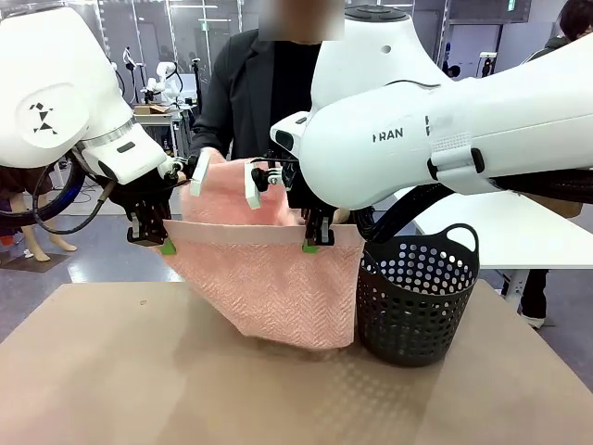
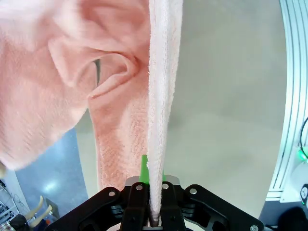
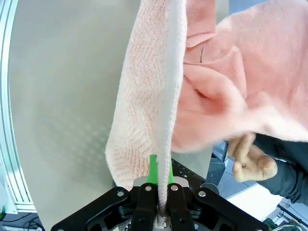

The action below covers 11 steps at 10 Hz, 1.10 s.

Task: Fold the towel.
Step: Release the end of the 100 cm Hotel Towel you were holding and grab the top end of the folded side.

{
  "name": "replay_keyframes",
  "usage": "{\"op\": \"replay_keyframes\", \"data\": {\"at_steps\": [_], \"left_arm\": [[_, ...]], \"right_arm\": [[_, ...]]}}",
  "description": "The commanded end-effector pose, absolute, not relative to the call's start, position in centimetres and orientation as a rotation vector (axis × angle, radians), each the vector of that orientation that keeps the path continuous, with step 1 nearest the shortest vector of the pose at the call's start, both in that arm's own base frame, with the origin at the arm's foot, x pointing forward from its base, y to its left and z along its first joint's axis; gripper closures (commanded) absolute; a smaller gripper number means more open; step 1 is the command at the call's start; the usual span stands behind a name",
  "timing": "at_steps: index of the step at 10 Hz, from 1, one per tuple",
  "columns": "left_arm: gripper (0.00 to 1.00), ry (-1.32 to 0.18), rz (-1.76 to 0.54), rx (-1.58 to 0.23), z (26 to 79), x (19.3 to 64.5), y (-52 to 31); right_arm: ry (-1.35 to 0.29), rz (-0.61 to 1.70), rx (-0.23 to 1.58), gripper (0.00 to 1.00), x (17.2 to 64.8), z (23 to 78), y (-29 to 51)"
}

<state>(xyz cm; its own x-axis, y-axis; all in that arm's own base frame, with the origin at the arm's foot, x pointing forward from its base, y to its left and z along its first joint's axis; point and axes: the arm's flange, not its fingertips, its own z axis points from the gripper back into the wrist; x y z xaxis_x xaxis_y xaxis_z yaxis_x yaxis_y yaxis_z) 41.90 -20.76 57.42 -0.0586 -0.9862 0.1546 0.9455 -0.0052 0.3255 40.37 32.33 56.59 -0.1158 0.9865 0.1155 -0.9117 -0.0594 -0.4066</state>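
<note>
The salmon-pink towel [image 1: 264, 283] hangs in the air between both arms, its lower part sagging toward the table. My left gripper [image 1: 167, 247] is shut on the towel's upper left edge, and my right gripper [image 1: 309, 246] is shut on its upper right edge. In the left wrist view the towel [image 2: 161, 96] runs up from between the closed fingers [image 2: 143, 168]. The right wrist view shows the same: the towel [image 3: 154, 96] pinched by green pads [image 3: 152, 169]. The person's hands hold the towel's far edge behind it; one hand [image 3: 250, 161] shows under the cloth.
A dark perforated basket [image 1: 417, 297] stands on the brown table [image 1: 139, 371] just right of the hanging towel. A white table [image 1: 519, 227] stands behind it to the right. The person stands at the far side, close behind the towel.
</note>
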Motion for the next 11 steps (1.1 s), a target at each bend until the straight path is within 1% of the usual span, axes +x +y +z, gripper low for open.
{"op": "replay_keyframes", "data": {"at_steps": [1,11], "left_arm": [[1.0,-0.391,-1.578,0.132,57.48,41.92,-20.67],[1.0,-0.391,-1.578,0.132,57.48,41.92,-20.67]], "right_arm": [[-0.446,1.634,-0.228,1.0,40.4,56.77,32.28],[-0.446,1.634,-0.228,1.0,40.4,56.77,32.28]]}}
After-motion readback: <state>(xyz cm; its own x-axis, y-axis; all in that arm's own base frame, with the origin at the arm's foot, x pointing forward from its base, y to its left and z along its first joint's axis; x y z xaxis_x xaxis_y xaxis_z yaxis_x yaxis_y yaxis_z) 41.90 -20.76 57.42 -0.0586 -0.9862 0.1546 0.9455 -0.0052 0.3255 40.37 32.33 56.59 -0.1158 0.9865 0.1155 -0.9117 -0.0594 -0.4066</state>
